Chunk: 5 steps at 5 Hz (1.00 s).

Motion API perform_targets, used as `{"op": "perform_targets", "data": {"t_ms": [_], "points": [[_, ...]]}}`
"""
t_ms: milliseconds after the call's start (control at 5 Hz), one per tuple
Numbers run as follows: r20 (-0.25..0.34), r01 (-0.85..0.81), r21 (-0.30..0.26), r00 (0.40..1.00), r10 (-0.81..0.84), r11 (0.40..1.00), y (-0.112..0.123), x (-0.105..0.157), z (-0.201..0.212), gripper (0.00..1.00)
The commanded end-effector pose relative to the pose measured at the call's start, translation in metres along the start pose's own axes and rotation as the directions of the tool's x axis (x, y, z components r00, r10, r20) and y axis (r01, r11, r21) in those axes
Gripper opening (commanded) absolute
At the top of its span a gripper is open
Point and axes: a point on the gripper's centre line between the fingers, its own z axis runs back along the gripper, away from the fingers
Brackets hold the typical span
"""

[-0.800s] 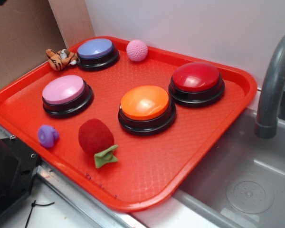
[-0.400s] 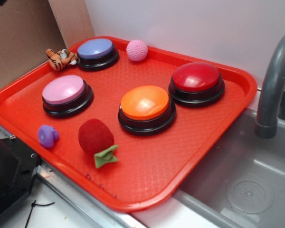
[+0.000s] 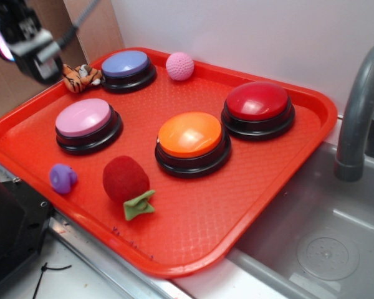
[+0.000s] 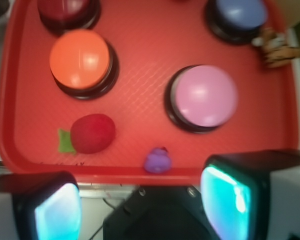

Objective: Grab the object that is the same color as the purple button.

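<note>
The small lavender-purple object lies on the red tray's near left corner; in the wrist view it sits just inside the tray's near rim. The purple button stands at the tray's far left, also in the wrist view at the top right. My gripper hangs high at the upper left, above the tray's left edge and far from the object. In the wrist view the gripper is open and empty, with nothing between its fingertips.
On the red tray stand a pink-topped button, an orange button and a red button. A fuzzy red ball with green leaf, a pink knitted ball and a toy tiger lie there too. A grey sink and faucet are at right.
My gripper has come into the exterior view at the upper left, where earlier only a dark tip showed at the top edge. The objects on the tray have not moved.
</note>
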Motion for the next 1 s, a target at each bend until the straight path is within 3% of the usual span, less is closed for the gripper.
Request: {"op": "perform_targets", "data": {"t_ms": [0,200,800], "points": [[0.036,0.04,-0.017,0.999,-0.04,0.999,0.001,-0.002,-0.056,1.0],[-0.034,0.015,0.024,0.999,-0.014,1.0,0.009,-0.015,-0.08,1.0],[-0.103,-0.036,0.065,0.994,0.042,0.997,0.016,-0.018,-0.116,1.0]]}}
